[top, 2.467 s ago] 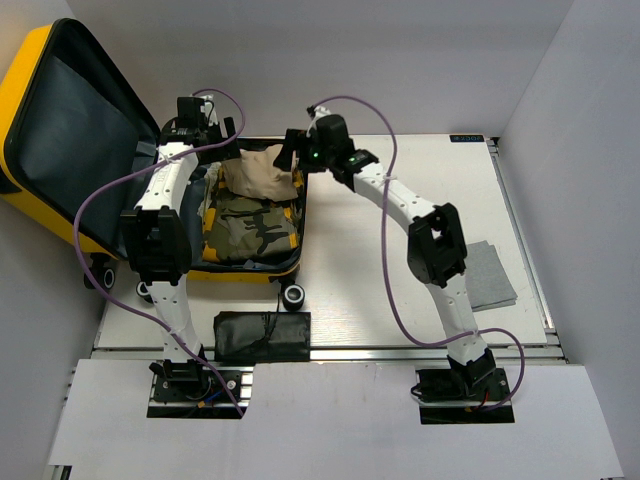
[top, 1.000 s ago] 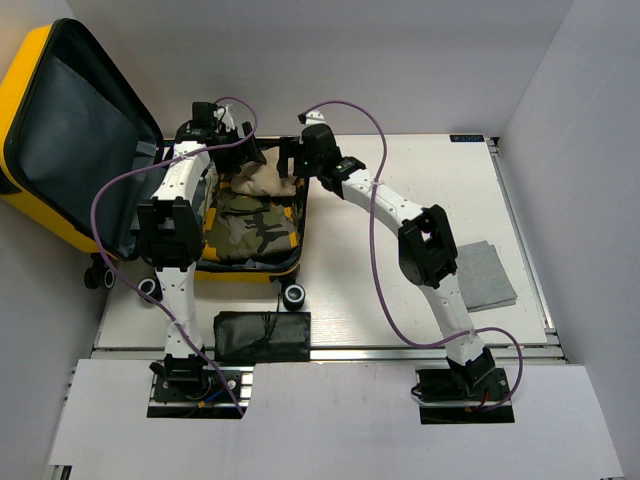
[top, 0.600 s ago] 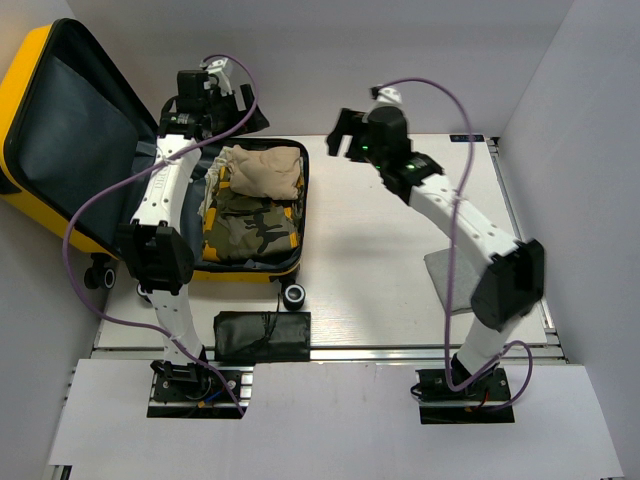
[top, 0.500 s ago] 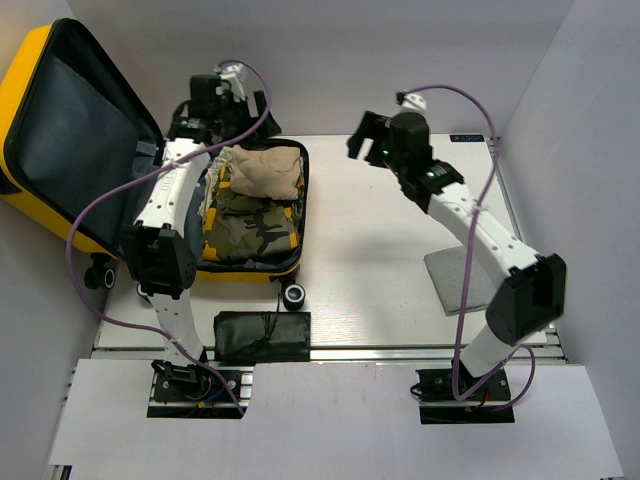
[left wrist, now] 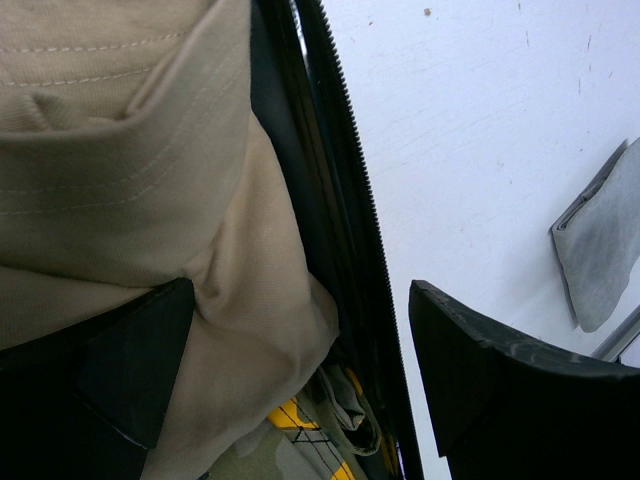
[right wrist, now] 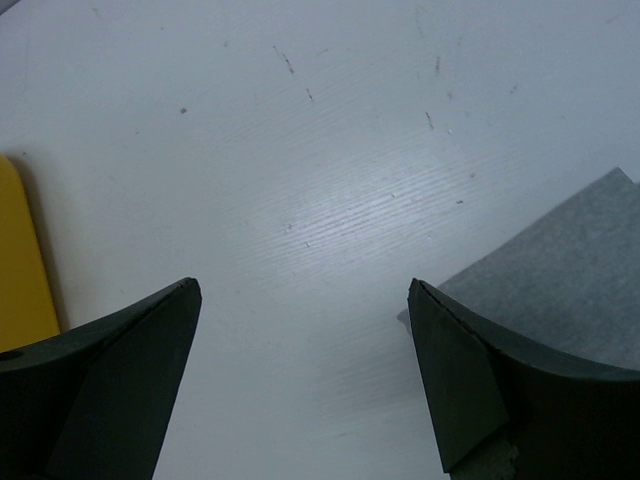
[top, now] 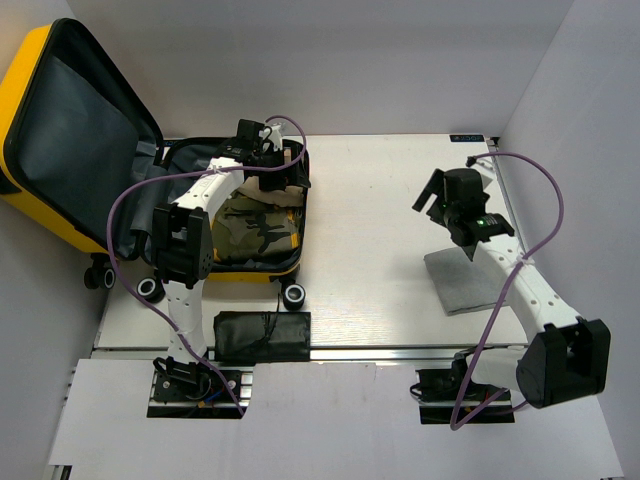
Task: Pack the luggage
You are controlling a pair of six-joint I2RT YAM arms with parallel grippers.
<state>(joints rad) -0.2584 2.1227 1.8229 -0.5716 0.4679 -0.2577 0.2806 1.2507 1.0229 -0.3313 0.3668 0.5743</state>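
Luggage [top: 80, 130] open at table's [top: 380, 200] left rear; lid cut off by frame edge. Camo garment [top: 250, 225] partly hid by arm. L gripper [left wrist: 300, 330] jaws wide, empty, over beige garment [left wrist: 120, 150] at zip rim; contact unclear. R gripper [right wrist: 300, 300] wide, empty, grey cloth [right wrist: 560, 270] just beside.

Left hand [left wrist: 300, 290] and right hand [right wrist: 303, 288] both reach forward, spread wide, holding nothing.

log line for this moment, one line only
left gripper: open, over beige garment in luggage | right gripper: open, empty, above table beside grey cloth | lid: open
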